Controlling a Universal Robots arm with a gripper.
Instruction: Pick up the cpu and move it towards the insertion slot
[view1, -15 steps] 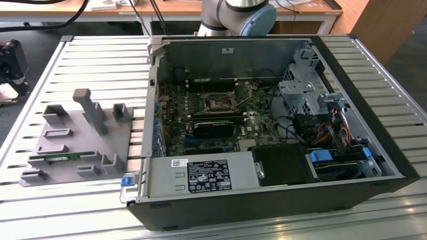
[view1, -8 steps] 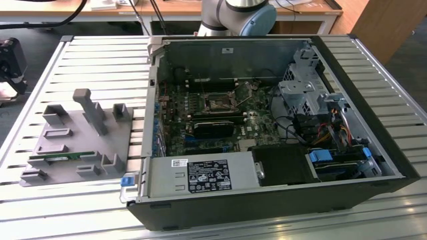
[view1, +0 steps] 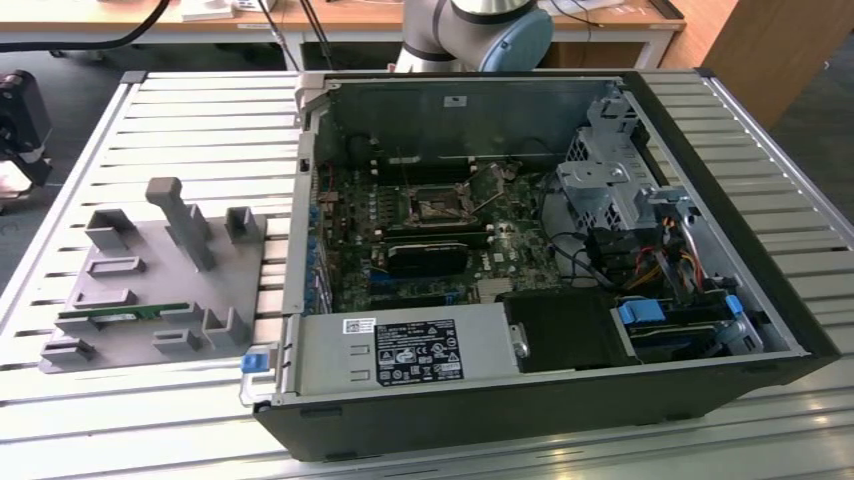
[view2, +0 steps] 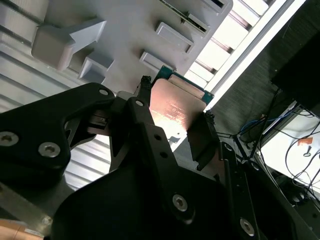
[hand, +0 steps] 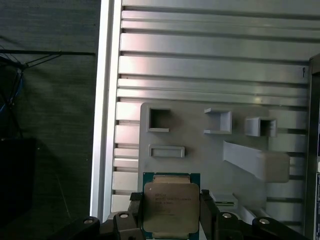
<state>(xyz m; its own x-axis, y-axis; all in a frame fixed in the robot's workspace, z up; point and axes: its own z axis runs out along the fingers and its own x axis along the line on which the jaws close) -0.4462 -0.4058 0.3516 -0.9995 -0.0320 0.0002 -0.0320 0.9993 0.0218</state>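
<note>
The cpu (hand: 171, 207), a flat square chip with a silvery top and a thin green edge, sits between my two black fingers (hand: 207, 212) in both wrist views. My gripper (hand: 171, 212) is shut on it from two opposite sides. The cpu (view2: 175, 107) hangs over the grey plastic tray (hand: 200, 150), and does not touch it. In the exterior view the insertion slot (view1: 434, 207), a square socket with a shiny frame and dark centre, lies on the motherboard inside the open computer case (view1: 747, 250).
The grey tray (view1: 134, 290) with raised posts and recesses lies on the slatted table at the exterior view's left; a green memory stick (view1: 114, 317) rests in it. A black block (view1: 424, 258) sits just below the socket. The arm's base (view1: 487, 25) stands behind the case.
</note>
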